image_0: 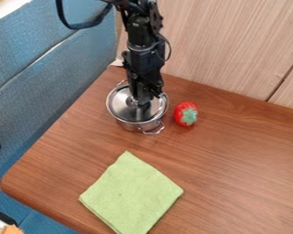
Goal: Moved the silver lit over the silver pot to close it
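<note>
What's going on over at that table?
A black robot arm has its pincer down at the middle of a silver lid. The lid sits over the silver pot, which looks covered. A red strawberry sits beside the pot, and a green cloth lies apart.

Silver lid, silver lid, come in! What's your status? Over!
Hand down at the lid's middle. Lid over the silver pot. Strawberry beside the pot, not in the way. Over.
</note>
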Action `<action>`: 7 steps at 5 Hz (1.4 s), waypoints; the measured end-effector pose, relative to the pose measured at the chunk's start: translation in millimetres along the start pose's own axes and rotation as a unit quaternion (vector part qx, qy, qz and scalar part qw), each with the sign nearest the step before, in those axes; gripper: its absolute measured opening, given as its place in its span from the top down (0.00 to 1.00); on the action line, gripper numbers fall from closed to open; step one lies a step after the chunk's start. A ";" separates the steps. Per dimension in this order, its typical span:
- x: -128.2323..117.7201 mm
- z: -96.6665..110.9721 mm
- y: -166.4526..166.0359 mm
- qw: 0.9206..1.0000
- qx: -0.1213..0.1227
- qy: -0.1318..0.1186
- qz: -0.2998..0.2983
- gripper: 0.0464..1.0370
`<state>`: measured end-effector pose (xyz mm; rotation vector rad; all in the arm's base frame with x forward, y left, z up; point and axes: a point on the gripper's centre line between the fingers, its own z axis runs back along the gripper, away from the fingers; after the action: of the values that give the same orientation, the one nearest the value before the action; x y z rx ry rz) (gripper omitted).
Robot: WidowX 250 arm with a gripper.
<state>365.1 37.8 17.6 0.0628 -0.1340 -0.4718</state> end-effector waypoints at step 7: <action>2.7 23.4 -9.6 1.000 -0.012 -0.016 -0.005 0.03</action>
<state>359.8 27.3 40.2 0.0332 -0.1590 -0.4847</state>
